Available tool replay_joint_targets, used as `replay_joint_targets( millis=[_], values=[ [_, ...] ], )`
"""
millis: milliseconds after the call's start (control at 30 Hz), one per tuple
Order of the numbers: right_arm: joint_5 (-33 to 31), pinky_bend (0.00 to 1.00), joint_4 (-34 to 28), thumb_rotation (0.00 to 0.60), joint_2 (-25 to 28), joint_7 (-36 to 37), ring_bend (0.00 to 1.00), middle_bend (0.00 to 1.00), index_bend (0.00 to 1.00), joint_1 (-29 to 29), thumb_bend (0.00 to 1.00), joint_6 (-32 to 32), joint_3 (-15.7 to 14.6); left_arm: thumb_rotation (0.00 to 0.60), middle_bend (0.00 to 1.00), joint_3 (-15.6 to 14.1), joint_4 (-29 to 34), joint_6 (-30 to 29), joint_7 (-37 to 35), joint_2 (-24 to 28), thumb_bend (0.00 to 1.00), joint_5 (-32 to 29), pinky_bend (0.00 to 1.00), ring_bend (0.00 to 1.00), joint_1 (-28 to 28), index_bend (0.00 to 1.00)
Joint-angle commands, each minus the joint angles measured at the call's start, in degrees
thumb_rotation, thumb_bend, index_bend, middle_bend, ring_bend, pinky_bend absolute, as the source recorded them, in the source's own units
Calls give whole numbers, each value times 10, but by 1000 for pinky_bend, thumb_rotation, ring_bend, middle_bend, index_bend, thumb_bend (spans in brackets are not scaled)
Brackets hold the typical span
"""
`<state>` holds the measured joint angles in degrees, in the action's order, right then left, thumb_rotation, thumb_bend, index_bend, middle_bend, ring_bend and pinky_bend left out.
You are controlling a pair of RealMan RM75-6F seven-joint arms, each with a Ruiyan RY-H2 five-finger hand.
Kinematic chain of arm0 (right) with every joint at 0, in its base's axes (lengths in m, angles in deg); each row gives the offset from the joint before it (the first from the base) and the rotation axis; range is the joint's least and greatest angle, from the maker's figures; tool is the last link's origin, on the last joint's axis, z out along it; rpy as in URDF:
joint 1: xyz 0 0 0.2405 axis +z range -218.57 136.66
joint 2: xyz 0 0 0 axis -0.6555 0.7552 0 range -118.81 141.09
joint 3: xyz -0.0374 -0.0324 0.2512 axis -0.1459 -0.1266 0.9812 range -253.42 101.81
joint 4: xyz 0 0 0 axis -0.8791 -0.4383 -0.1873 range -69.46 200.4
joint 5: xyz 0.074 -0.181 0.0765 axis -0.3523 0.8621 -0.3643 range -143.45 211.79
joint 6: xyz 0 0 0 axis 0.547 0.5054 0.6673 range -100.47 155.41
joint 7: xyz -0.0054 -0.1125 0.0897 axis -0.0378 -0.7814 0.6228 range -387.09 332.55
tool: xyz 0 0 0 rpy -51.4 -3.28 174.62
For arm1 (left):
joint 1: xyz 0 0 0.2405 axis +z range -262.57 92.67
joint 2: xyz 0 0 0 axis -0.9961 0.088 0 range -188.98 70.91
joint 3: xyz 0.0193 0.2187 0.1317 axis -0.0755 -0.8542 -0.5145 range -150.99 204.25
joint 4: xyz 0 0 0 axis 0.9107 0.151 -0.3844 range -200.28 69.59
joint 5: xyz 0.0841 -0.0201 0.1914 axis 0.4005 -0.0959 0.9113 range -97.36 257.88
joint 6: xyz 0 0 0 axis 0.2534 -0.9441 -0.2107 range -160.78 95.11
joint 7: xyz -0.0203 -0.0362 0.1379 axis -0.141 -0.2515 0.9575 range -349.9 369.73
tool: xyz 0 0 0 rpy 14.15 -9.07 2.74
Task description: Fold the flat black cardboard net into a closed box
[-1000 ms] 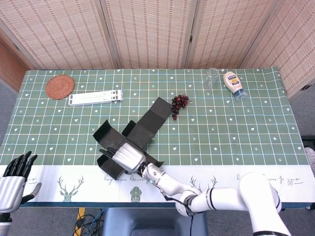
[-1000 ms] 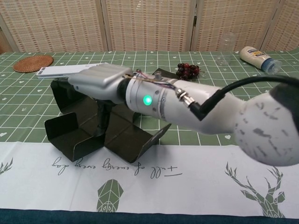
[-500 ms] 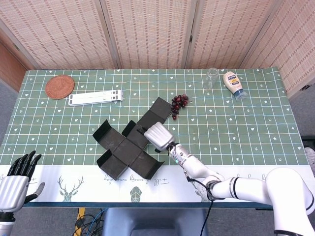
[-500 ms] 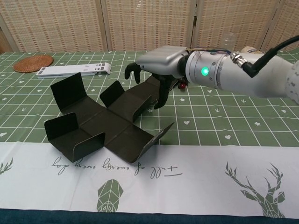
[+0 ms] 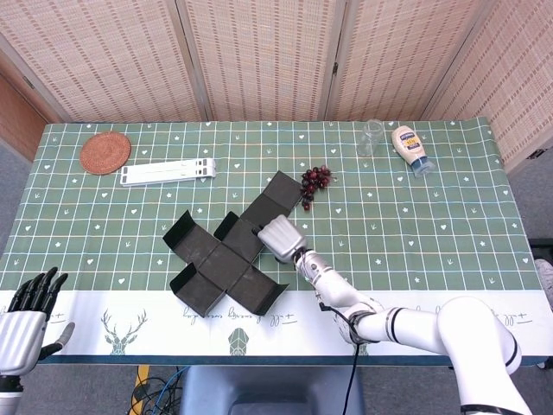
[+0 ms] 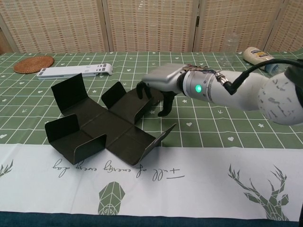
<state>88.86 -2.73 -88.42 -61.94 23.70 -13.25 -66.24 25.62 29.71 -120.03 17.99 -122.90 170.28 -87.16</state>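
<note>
The black cardboard net (image 5: 226,256) lies opened out in a cross near the table's front edge, several of its flaps (image 6: 71,92) tilted upward. Its long panel (image 5: 278,197) reaches toward the back right. My right hand (image 5: 278,238) hovers palm down over the base of that long panel. Its curved fingertips (image 6: 142,91) touch the cardboard, and the thumb (image 6: 165,108) comes down just past the panel's right edge. Nothing is clasped in it. My left hand (image 5: 26,322) hangs at the lower left, above the table's front left corner, fingers spread and empty; the chest view does not show it.
Dark grapes (image 5: 315,179) lie just past the long panel's tip. A white flat stand (image 5: 167,172) and a woven coaster (image 5: 104,152) sit at the back left. A clear glass (image 5: 371,137) and a mayonnaise bottle (image 5: 410,149) are at the back right.
My right hand left the net's near-left flaps, swung right across the net, then dropped onto the base of the long panel. The left hand barely shifted.
</note>
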Motion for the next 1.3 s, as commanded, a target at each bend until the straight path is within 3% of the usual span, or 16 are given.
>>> replay_joint_targets(
  millis=[33,367,567,967,1200,1300],
  values=[
    [1,1000,14,600,-12,-3,879,395,376,4,312,0,-4,600,0,1,-1,0,-2,0,297,-1,92,23,0,49],
    [24,1000,6,600,-16,1,901,488,516,-4,358,-17,-13,600,0,0,-6,1,-7,-3,297,1,92,23,0,53],
    [14,1000,-61,600,9,-36,901,502,528,-14,358,-43,-23,600,0,0,-8,2,-9,-4,297,2,92,23,-1,53],
    [-63,1000,-204,600,29,-139,907,525,536,-16,359,-106,-36,600,0,-2,-9,2,-11,-3,297,5,92,23,-1,53],
    [-48,1000,-206,600,37,-123,909,452,530,-24,359,-128,-33,600,0,-2,-11,1,-14,-4,297,6,92,23,0,53],
    [-42,1000,-206,600,44,-111,909,396,444,-32,359,-133,-33,600,0,-2,-12,2,-15,-5,297,6,92,23,-1,53]
  ],
)
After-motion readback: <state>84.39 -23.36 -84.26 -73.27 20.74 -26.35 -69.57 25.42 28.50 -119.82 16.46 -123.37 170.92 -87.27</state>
